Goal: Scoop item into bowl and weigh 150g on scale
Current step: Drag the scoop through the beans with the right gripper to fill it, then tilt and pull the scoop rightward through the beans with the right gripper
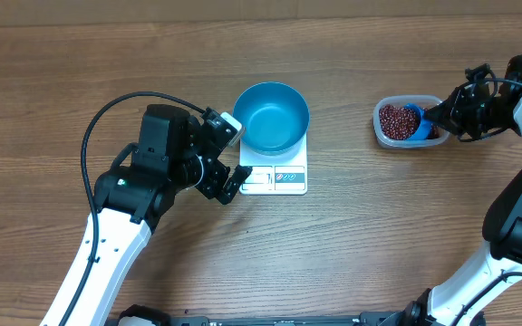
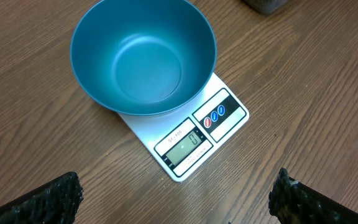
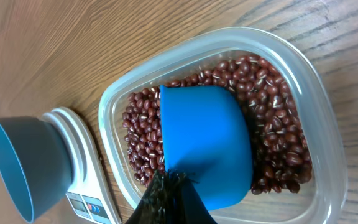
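Observation:
The empty teal bowl (image 1: 273, 116) (image 2: 145, 56) stands on the white scale (image 1: 275, 178) (image 2: 191, 140), whose display edge faces the table's front. My left gripper (image 1: 234, 156) (image 2: 176, 202) is open just left of the scale, with bare wood between its fingers (image 2: 48, 199). At the right, my right gripper (image 1: 435, 116) (image 3: 173, 193) is shut on a bright blue scoop (image 1: 415, 120) (image 3: 204, 143). The scoop's cup is down in the red-brown beans (image 1: 393, 119) (image 3: 278, 124), its back towards the wrist camera. Bowl (image 3: 23, 162) and scale (image 3: 82, 162) show at that view's left edge.
The beans lie in a clear plastic tub (image 1: 381, 131) (image 3: 316, 81) to the right of the scale, with bare wood between the two. The left arm's black cable (image 1: 98, 127) loops over the table at the left.

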`<state>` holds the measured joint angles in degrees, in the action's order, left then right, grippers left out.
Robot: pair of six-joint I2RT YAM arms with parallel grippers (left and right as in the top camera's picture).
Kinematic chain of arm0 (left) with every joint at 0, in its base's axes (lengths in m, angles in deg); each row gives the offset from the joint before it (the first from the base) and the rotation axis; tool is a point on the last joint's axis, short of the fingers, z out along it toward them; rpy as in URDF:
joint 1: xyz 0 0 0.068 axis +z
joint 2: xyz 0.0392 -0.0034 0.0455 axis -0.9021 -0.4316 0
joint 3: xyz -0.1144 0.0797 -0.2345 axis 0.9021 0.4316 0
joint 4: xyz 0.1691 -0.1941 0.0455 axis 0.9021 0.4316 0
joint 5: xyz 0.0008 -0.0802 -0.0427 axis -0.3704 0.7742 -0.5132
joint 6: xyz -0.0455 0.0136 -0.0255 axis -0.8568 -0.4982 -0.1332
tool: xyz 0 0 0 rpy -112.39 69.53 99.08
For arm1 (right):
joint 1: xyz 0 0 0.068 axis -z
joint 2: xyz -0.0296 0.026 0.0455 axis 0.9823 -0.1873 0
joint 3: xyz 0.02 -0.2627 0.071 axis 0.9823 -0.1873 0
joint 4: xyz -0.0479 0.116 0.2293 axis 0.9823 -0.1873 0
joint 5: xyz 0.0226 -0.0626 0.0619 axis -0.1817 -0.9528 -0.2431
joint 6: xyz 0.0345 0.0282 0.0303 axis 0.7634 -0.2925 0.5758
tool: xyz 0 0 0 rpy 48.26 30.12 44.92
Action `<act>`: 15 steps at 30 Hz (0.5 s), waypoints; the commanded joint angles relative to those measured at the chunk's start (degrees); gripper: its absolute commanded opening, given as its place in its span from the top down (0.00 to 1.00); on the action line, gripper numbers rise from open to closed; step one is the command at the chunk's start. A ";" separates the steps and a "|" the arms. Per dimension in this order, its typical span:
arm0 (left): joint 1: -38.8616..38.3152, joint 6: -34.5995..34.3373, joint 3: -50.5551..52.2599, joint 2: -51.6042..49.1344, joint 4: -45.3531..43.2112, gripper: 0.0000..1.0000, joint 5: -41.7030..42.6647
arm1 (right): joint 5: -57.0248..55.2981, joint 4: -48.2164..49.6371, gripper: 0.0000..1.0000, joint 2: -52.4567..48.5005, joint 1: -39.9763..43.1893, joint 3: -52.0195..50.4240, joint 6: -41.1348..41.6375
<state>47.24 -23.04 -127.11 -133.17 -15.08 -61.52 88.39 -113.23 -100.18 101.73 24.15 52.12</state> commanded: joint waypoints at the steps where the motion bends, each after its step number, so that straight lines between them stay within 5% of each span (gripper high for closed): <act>1: 0.24 0.87 0.55 -0.35 -0.20 0.00 1.03 | 0.04 -2.38 0.96 -3.87 0.04 -2.19 -6.69; 15: 0.24 0.87 0.55 -0.35 -0.20 0.00 1.03 | 5.46 -3.82 0.96 -3.87 4.20 -2.29 -9.66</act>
<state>47.24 -23.04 -127.11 -133.17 -15.08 -61.50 95.65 -115.61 -102.13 105.16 23.83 43.72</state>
